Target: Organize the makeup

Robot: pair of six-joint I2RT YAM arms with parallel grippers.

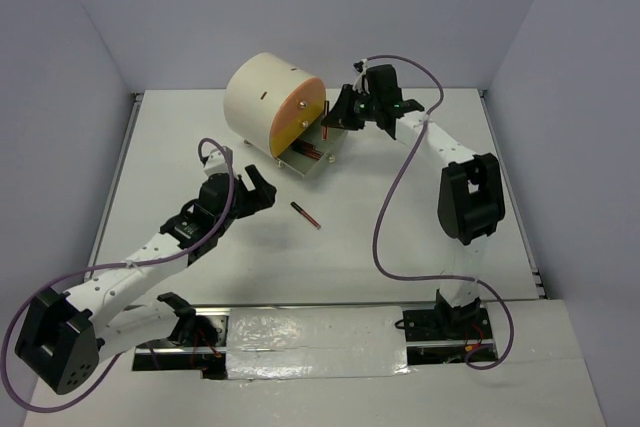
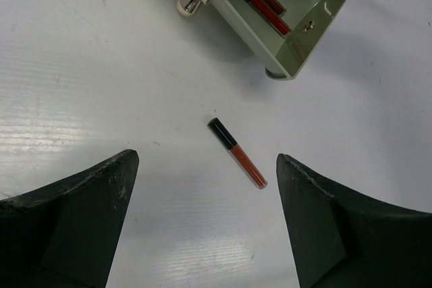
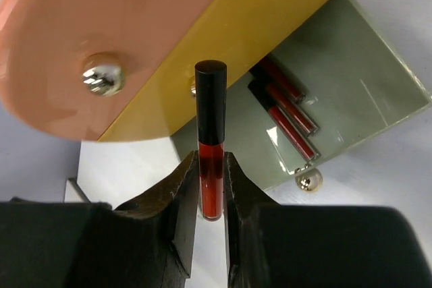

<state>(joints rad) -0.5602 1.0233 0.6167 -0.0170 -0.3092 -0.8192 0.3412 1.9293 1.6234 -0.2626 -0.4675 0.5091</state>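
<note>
on the left, the left gripper (image 1: 262,188) hangs low over the white table (image 1: 420,237). its two black fingers (image 2: 74,220) are spread wide and there is nothing between them. just in front of it a loose stick (image 2: 236,152) lies flat on the table, all by itself. it has a black cap and a clear red body, and the cap end points toward the chest.

in the middle at the back sits a round cream chest (image 1: 262,97) with an orange and yellow front. its pale green drawer (image 2: 304,5) at the bottom is pulled out. a few black-and-red sticks (image 3: 290,109) lie side by side in it, along one side.

on the right, the right gripper (image 3: 210,166) is close to the front of the chest, over the open drawer. it pinches a held stick (image 3: 210,99) by the red end, and the black cap pokes out toward the yellow front. i cannot tell if the cap touches it.
</note>
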